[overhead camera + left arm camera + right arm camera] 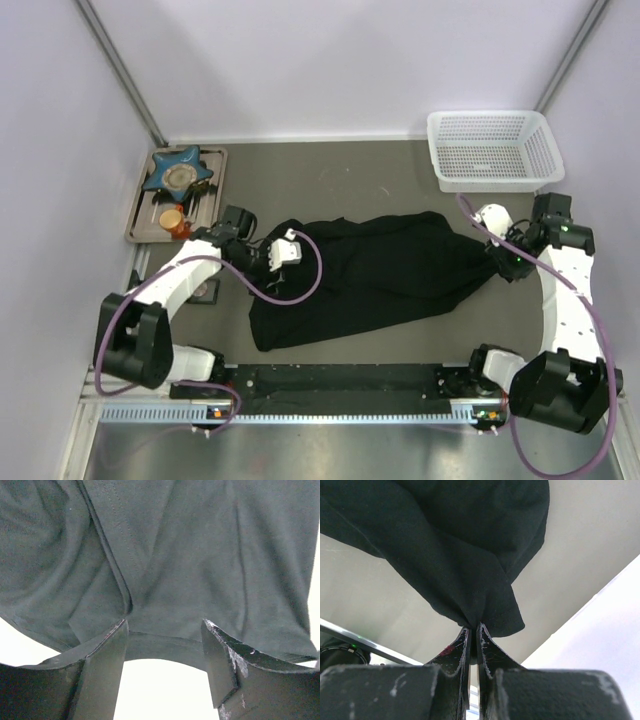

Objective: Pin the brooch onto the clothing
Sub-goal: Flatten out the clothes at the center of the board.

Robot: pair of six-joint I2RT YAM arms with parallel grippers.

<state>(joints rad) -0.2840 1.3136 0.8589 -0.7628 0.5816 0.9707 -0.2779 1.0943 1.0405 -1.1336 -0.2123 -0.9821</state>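
The shirt (380,270) lies bunched, so I can't tell its front from its back. In my left wrist view it runs off the top and both sides. The bits on the tray (140,224) left of the shirt include a blue star-shaped dish and a small orange object.

**Item count on the bench (330,180)**

One black T-shirt (380,270), one white mesh basket (490,115), one flat tray (140,228), one blue star-shaped dish (157,160), one small orange object (172,220). Two robot arms: left arm (180,275), right arm (565,290).
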